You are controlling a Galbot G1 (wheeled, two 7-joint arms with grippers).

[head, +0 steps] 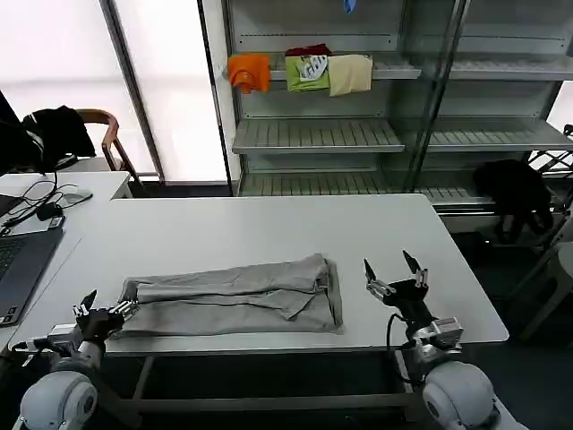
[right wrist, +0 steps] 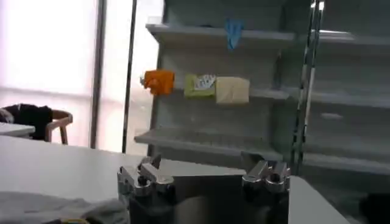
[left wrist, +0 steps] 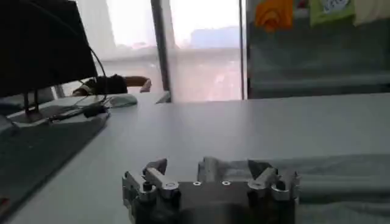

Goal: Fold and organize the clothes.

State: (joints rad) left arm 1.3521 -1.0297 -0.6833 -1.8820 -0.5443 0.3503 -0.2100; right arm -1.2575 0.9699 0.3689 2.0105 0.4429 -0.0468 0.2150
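Observation:
One of the clothes, a light grey shirt (head: 237, 296), lies folded into a long band across the front of the white table (head: 269, 224). My left gripper (head: 111, 305) is open at the band's left end. In the left wrist view the cloth's tip (left wrist: 210, 165) sits between the spread fingers of the left gripper (left wrist: 209, 169), and the rest of the shirt (left wrist: 332, 176) runs off to the side. My right gripper (head: 394, 273) hovers open just past the shirt's right end, nothing between its fingers. In the right wrist view the right gripper (right wrist: 201, 163) is open beside the shirt (right wrist: 55, 208).
A laptop (head: 16, 262) and cables (head: 45, 211) sit on the adjoining desk at the left. Behind the table a metal shelf (head: 313, 134) holds orange (head: 249, 72), green (head: 307, 72) and beige (head: 350, 73) garments. A black garment (head: 515, 193) hangs at the right.

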